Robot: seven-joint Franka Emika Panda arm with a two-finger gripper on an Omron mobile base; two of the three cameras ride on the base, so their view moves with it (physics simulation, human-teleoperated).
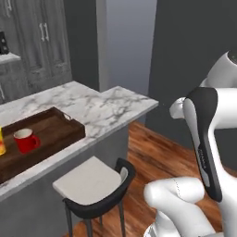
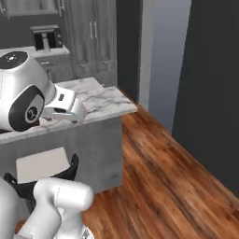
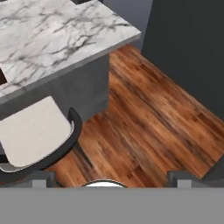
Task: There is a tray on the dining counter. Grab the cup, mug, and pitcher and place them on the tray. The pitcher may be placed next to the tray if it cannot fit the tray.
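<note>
My arm (image 1: 203, 139) is glossy white, built of rounded, bulbous segments. One link carries a long black inlay panel with tiny pale lettering down it. From the right camera I see a domed white joint (image 2: 21, 91) with a dark grey cap bearing a small round emblem. The fingers (image 3: 41, 178) are grey, blocky tips.

cup (image 1: 2, 147): cut by left edge | tray (image 1: 55, 129): near end cut off

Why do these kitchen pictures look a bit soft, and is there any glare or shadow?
Left base view: flat even light, a small gloss highlight on the mug, blurry edges. Right base view: soft sheen on the wooden floor, no hard shadows. Hand view: stool casts no visible floor shadow.
</note>
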